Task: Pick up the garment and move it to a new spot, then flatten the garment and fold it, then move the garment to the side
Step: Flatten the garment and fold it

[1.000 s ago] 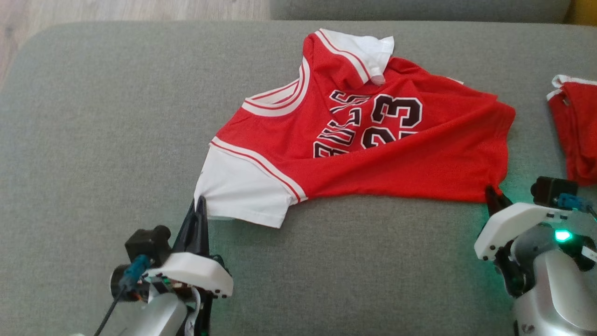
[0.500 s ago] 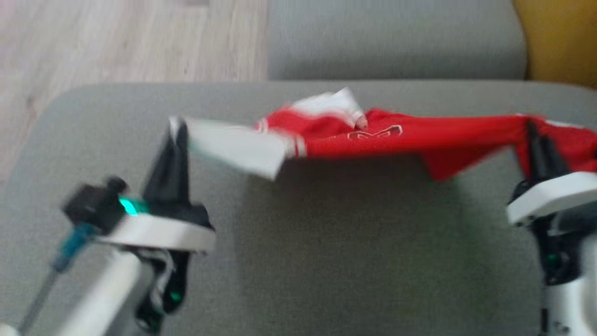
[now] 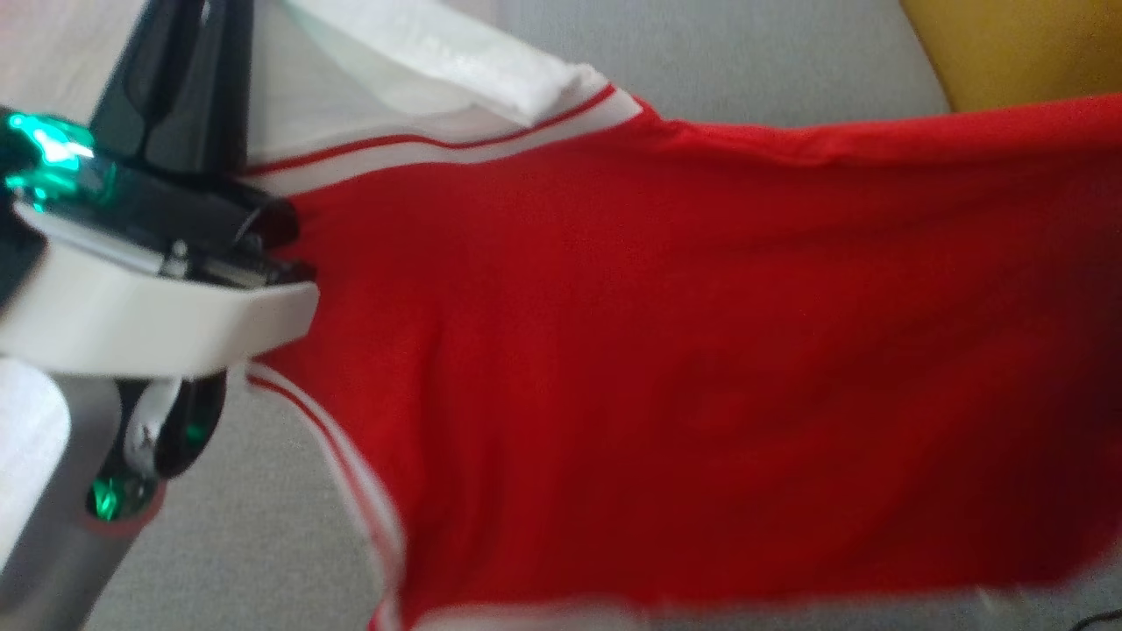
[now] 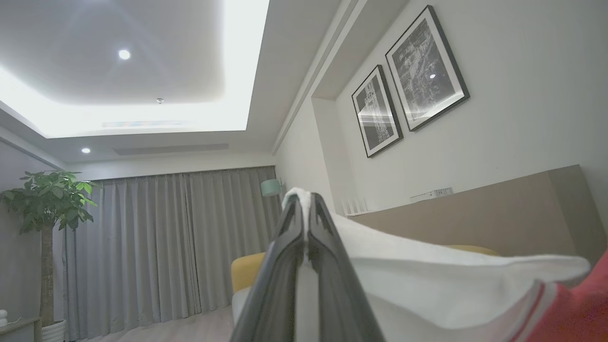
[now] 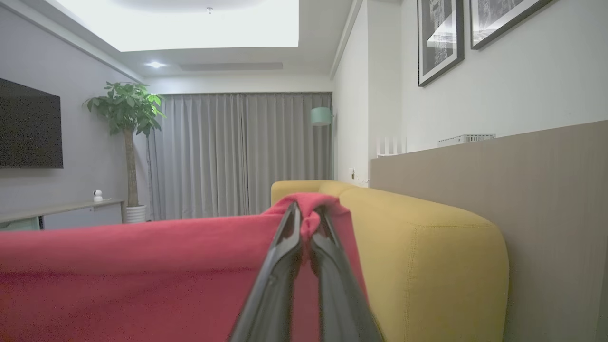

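Head view is showing the red and white garment (image 3: 666, 350) hanging stretched out in the air over the grey cushion (image 3: 263, 543), taking up most of the shot. Left gripper (image 4: 304, 209) is pinching the white sleeve edge with its fingers squeezed tight. Right gripper (image 5: 306, 216) is clamping a bunched red corner the same way, with a yellow sofa (image 5: 427, 247) sitting behind it.
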